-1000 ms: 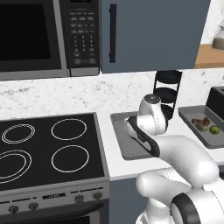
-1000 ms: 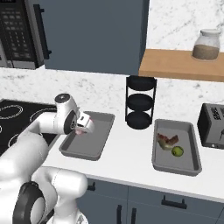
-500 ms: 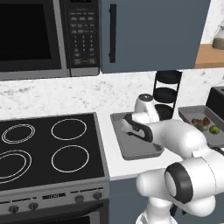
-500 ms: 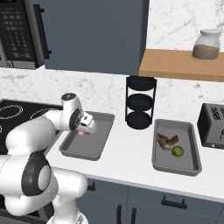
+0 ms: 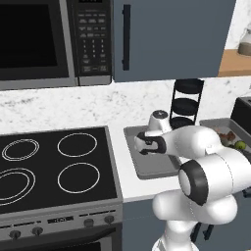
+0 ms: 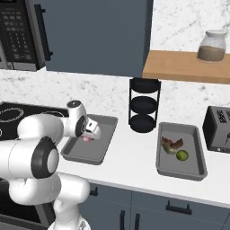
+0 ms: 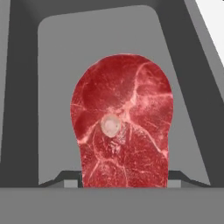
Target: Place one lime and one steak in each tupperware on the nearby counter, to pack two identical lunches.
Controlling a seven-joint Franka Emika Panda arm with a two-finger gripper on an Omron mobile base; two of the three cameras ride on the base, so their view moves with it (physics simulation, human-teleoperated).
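Note:
My gripper (image 6: 88, 136) reaches down into the left tupperware (image 6: 102, 129), shut on the bright red-pink steak (image 6: 86, 139). In the hand view this marbled steak (image 7: 124, 131) lies between my two fingertips (image 7: 70, 181) over the tray's grey floor (image 7: 54, 87); whether it touches the floor I cannot tell. The right tupperware (image 6: 194, 167) holds the darker steak (image 6: 173, 143) and one lime (image 6: 182, 155). From the left base view my hand (image 5: 149, 143) covers part of the left tupperware (image 5: 157, 166), and the lime (image 5: 239, 145) sits in the right tupperware (image 5: 220, 122).
A black three-tier rack (image 6: 143, 105) stands behind and between the two trays on the counter (image 6: 130, 157). A toaster (image 6: 218, 129) is at the far right. The black stovetop (image 5: 54, 166) lies left of the trays. A jar (image 6: 211, 46) rests on the wooden shelf.
My hand has come down a little, further into the left tray, with the steak still held. The elbow has moved up in the base views. The right tray's contents are unmoved.

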